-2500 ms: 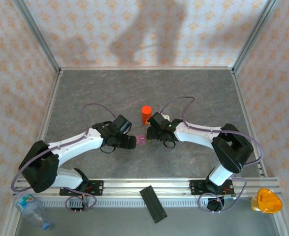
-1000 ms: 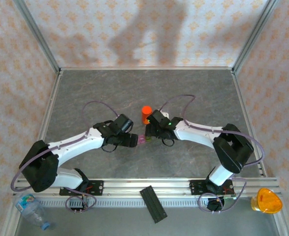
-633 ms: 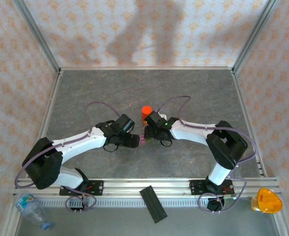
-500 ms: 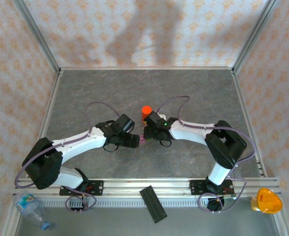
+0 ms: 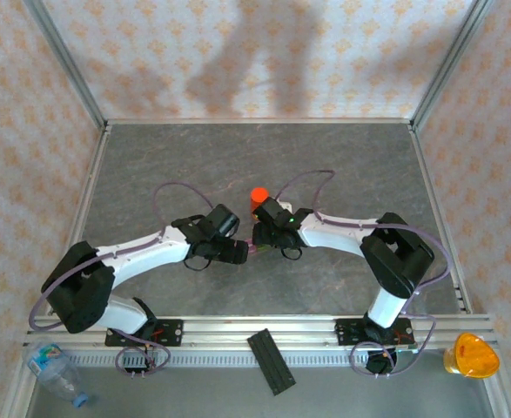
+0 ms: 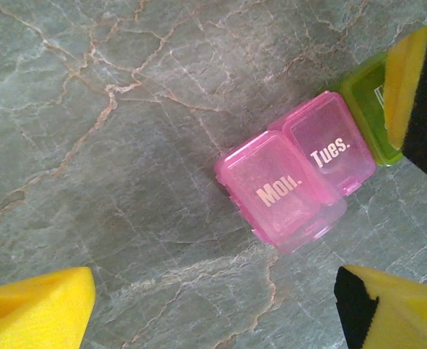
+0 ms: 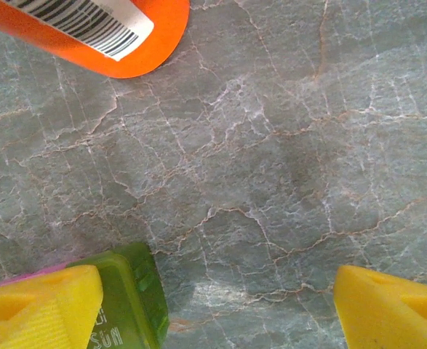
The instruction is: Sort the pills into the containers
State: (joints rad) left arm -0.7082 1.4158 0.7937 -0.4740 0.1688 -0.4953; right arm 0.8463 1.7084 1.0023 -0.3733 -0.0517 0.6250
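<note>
The containers (image 6: 294, 182) lie on the grey stone table: two joined pink boxes marked "Mon." and "Tues.", with a smaller green box (image 6: 364, 109) at their end. In the top view they (image 5: 252, 250) are a pink speck between both grippers. My left gripper (image 6: 213, 313) is open just short of the pink boxes, with bare table between its yellow fingertips. My right gripper (image 7: 217, 309) is open too; its left fingertip (image 7: 38, 305) overlaps the edge of the green box (image 7: 129, 298), and the end of that box lies between the fingers. The pills are out of view.
An orange cylindrical bottle (image 5: 258, 197) stands just behind the right gripper, and its base (image 7: 89, 29) is close in the right wrist view. A black strip (image 5: 272, 361), a plastic bottle (image 5: 55, 370) and an orange object (image 5: 471, 355) lie off the table's front rail.
Both grippers have crept closer together around the containers; the right one has slid left towards the green box. Neither has opened or shut.
</note>
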